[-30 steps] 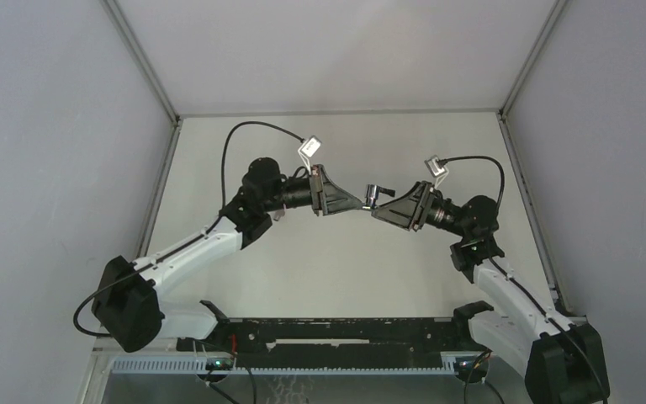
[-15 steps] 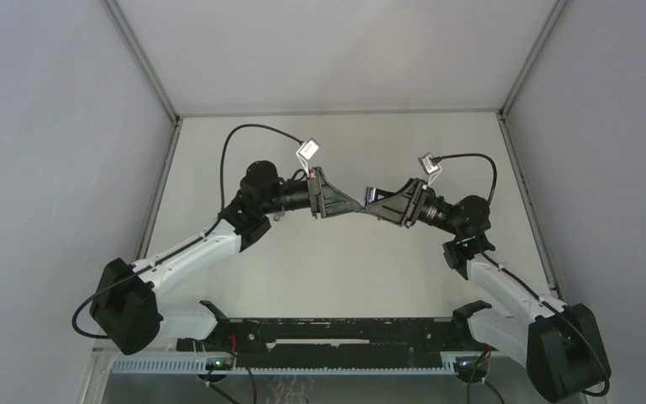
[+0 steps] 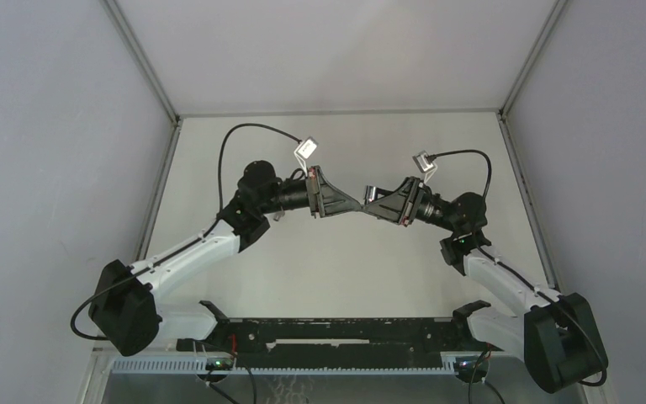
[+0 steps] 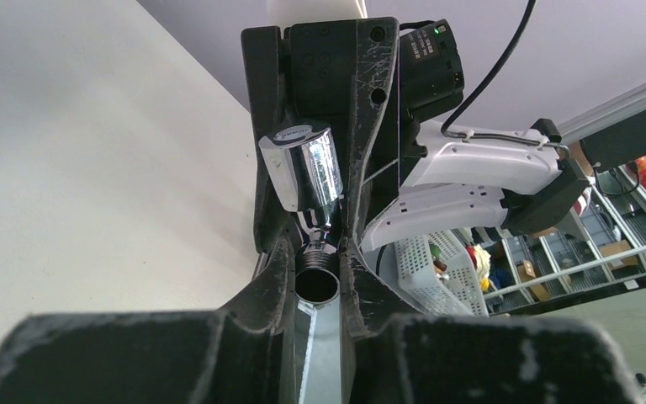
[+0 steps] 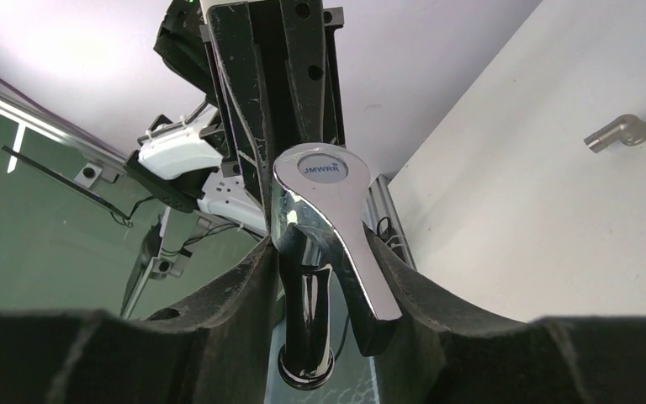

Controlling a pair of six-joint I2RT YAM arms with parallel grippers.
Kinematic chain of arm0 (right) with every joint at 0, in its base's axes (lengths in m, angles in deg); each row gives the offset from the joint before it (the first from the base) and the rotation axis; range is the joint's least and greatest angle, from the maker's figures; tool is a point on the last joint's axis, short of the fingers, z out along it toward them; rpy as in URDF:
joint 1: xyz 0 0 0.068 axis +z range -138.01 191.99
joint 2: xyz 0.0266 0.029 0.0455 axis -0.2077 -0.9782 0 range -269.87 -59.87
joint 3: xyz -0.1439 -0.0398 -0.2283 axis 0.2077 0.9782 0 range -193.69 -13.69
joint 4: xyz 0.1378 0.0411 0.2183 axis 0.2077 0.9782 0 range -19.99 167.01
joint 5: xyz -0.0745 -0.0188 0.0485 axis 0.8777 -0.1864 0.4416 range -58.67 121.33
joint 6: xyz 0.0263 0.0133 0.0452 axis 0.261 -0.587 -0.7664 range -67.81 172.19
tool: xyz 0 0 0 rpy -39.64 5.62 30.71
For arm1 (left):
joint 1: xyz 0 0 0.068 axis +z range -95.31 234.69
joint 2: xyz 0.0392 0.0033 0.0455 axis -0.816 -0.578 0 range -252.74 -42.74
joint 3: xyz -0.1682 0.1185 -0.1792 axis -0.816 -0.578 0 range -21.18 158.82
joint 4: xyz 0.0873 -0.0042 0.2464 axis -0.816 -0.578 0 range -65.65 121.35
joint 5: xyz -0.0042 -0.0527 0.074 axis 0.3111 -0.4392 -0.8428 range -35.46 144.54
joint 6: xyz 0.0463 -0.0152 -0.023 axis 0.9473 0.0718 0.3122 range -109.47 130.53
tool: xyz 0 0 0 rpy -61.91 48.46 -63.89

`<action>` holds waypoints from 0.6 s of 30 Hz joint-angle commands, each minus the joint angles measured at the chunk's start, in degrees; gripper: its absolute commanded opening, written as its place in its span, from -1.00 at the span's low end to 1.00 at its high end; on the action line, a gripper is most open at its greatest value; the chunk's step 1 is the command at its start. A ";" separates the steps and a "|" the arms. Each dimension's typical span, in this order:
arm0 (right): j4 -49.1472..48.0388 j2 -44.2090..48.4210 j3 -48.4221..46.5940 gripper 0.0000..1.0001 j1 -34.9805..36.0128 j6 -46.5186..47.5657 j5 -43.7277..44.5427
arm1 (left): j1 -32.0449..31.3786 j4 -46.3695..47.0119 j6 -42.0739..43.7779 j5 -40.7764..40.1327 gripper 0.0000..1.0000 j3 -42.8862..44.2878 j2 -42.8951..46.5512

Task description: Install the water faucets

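My two arms meet tip to tip above the middle of the bench, well above its surface. My right fingers are closing on a chrome faucet. One finger stands at each side of its body, and its lever handle, with a round blue cap marked JMWRR, points toward the right wrist camera. The lower tube of the faucet runs down between the two fingers toward that camera and ends in a round open mouth.

My left fingers are closed narrow. They hold a threaded pipe end, whose open mouth looks toward the left wrist camera. This threaded piece touches the shiny cylinder of the faucet, in one line with it. I cannot tell if the thread is already screwed in, or if it is only a part of the same faucet.

In the top view the faucet shows only as a small bright spot between the two tips.

A small grey elbow fitting lies on the bench, well apart from both fingers.
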 commanded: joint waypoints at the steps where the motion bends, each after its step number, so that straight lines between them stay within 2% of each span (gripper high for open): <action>1: -3.65 0.29 -2.57 -0.05 0.70 -0.60 -0.20 | 0.21 4.28 -0.94 1.42 -1.00 -1.10 1.63; 3: -3.68 0.30 -2.75 -0.15 1.03 -0.49 -0.36 | 0.26 4.29 -1.06 1.37 -1.00 -1.03 1.54; 8: -3.67 -0.20 -3.41 -0.23 1.80 -0.57 -1.00 | 0.26 4.40 -1.11 1.54 -1.00 -0.77 1.08; 16: -4.02 -0.22 -3.56 -0.25 2.24 -0.87 -0.93 | 0.29 4.41 -1.20 1.81 -1.00 -0.93 0.63; 17: -3.91 -0.23 -3.56 -0.35 2.19 -0.85 -0.95 | 0.26 4.40 -1.20 1.81 -1.00 -0.89 0.57; 18: -3.89 -0.23 -3.56 -0.62 2.24 -0.63 -0.97 | 0.25 4.44 -1.20 1.80 -1.00 -0.85 0.58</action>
